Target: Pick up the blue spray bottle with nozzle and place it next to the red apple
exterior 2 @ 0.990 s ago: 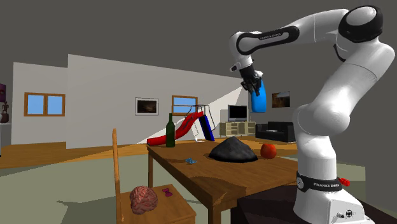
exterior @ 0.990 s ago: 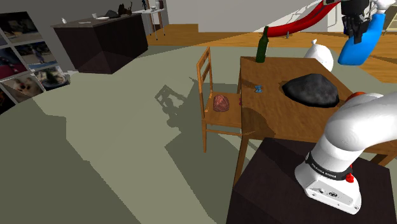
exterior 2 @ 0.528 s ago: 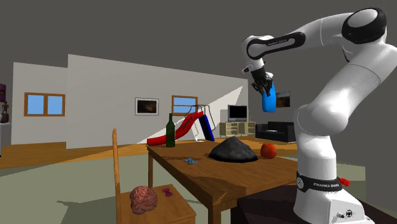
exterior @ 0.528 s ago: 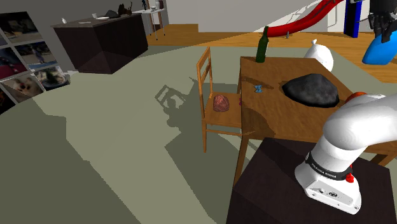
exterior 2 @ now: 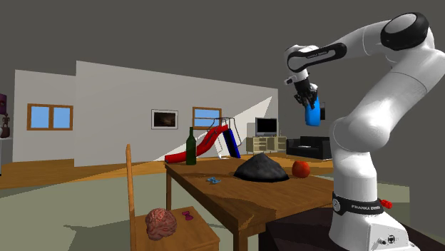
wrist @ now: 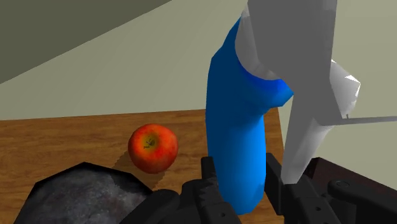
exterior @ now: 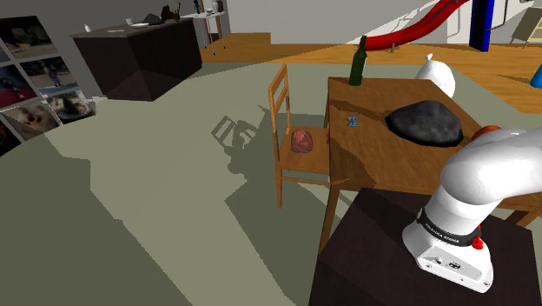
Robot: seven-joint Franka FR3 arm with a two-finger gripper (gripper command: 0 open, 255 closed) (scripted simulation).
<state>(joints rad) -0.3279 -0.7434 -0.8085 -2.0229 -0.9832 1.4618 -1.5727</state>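
**Hand and bottle above the surface.** The black hand (wrist: pixel 242 184) is pinching the blue spray bottle (wrist: pixel 236 124) by its body, with its fingers (wrist: pixel 208 170) pressing on opposite sides. The bottle's pale grey nozzle head (wrist: pixel 299 57) is sitting at the end away from the fingers. In the second exterior view the hand (exterior 2: pixel 307 96) is holding the bottle (exterior 2: pixel 311 116) high in the air, well above the wooden surface (exterior 2: pixel 235 196) and roughly over the red apple (exterior 2: pixel 301 168). The apple (wrist: pixel 153 147) is lying on the surface just beside a dark grey rock-like mound (wrist: pixel 83 191). A green bottle (exterior 2: pixel 190 148) is standing upright at the surface's far end. A wooden chair (exterior: pixel 291 130) beside the surface is carrying a pink brain-shaped object (exterior: pixel 301 141) on its seat.
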